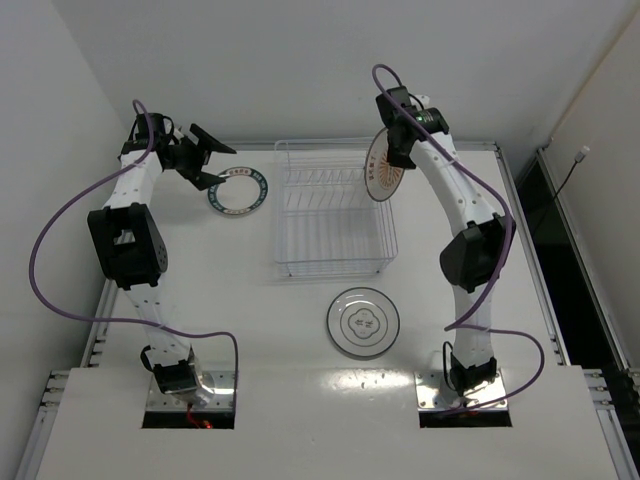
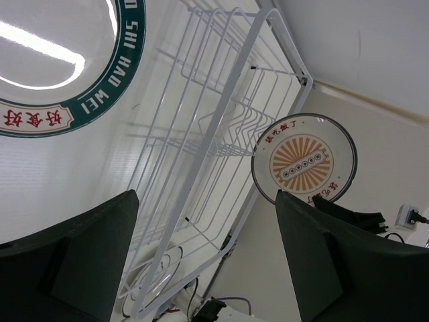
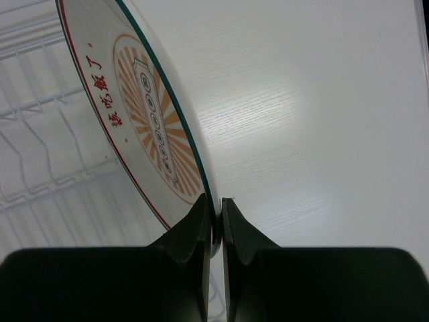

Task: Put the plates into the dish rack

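White table [image 1: 480,300] | right gripper [image 3: 216,208] pinches orange plate [image 3: 144,114] rim, upright by dish rack [image 1: 330,235] | left gripper [image 1: 215,165] spread beside teal plate [image 1: 238,190]

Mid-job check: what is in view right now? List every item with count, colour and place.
teal-rimmed plate: one, white with dark teal rim, flat on the table left of the rack
grey plate: one, pale grey, thin dark ring, flat in front of the rack
orange-centred plate: one, white and orange, held on edge at the rack's far right corner
dish rack: one, white wire, mid-table, no plates in it
table: one, white
left gripper: black, open, beside the teal-rimmed plate
right gripper: black, shut on the orange-centred plate's rim
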